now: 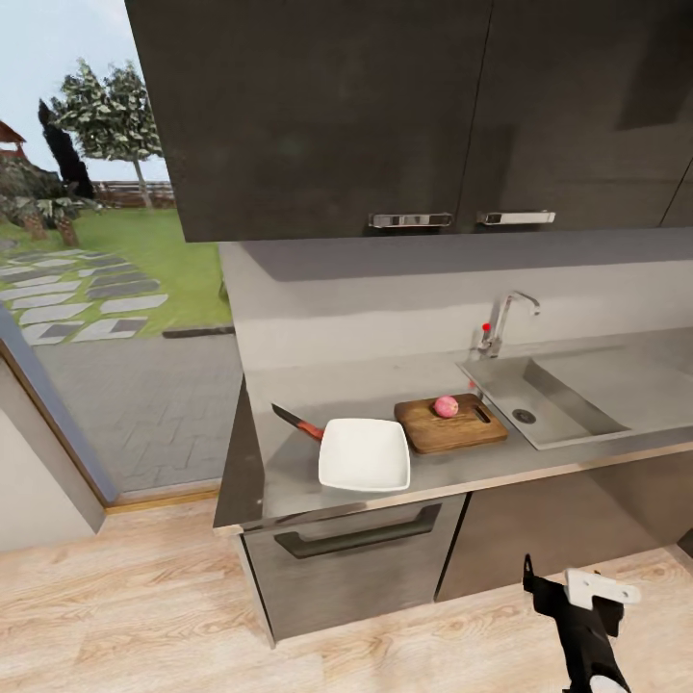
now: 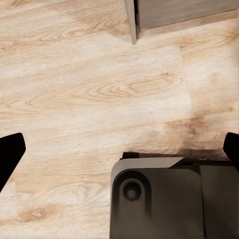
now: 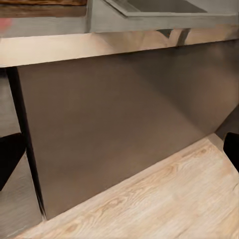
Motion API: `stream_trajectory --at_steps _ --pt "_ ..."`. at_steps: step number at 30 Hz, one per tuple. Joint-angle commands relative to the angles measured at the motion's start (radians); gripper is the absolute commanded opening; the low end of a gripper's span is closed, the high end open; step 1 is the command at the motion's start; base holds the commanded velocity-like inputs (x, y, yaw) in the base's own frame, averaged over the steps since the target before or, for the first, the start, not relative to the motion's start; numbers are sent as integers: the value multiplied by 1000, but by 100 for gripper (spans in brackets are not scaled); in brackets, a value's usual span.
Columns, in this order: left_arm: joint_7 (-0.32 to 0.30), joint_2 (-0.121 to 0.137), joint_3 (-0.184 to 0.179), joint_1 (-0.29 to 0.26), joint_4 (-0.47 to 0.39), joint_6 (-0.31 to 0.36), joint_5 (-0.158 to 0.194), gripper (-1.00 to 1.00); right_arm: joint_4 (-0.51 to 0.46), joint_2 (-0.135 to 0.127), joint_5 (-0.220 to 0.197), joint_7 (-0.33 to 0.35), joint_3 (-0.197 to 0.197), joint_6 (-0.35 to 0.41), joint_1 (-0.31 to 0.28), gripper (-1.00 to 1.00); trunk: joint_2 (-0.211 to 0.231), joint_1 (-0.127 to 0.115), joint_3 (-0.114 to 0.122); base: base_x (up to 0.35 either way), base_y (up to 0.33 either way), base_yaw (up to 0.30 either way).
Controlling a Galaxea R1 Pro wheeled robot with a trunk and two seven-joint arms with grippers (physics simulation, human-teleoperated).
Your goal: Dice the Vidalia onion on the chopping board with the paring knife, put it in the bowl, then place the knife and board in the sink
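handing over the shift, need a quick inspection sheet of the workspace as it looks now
surface: grey countertop, holding the job's things.
job's things: onion already on the chopping board, out of the sink; white bowl beside the board, nothing in it; paring knife on the counter behind the bowl's far corner.
clutter: nothing seen.
grippers: right claw low over the floor in front of the cabinets, fingers wide apart in the right wrist view, holding nothing; left claw open over the wood floor.
cables: nothing seen.
surroundings: dark upper cabinets, chrome tap with red knob, pale wood floor, garden beyond the opening at left.
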Motion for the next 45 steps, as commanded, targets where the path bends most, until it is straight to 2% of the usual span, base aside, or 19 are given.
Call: stream_trajectory --at_steps 1,5,19,24,29,34,37,39,42,45 --pt "7 1 -5 0 -1 -5 11 100 -4 0 8 -5 1 17 -9 100 -2 1 -2 0 0 0" --pt "7 1 -5 0 -1 -4 11 100 -10 -1 9 -22 1 70 -59 100 -2 1 -2 0 0 0" --pt "7 -11 -5 0 10 -5 10 100 -12 -1 8 -52 2 372 -402 100 -2 1 -2 0 0 0" --pt "7 -11 -5 0 10 -5 9 100 -9 0 8 -57 8 437 -482 100 -2 1 -2 0 0 0" --pt "7 -11 -5 0 10 -5 9 100 -5 2 8 -61 13 519 -587 100 -2 1 -2 0 0 0" --pt "7 -11 -5 0 10 -5 9 100 10 3 9 -63 71 596 -695 100 -2 1 -2 0 0 0" --pt "7 -11 -5 0 11 -4 9 100 54 6 9 -76 117 642 -790 100 -2 1 -2 0 0 0" --pt "7 -11 -5 0 11 -4 9 100 87 8 9 -82 127 654 -835 100 -2 1 -2 0 0 0" --pt "6 -11 -5 0 11 -3 9 100 209 26 8 -90 142 668 -957 100 -2 1 -2 0 0 0" --pt "6 -11 -5 0 11 -3 9 100 331 49 7 -92 146 671 -1052 100 -2 1 -2 0 0 0"
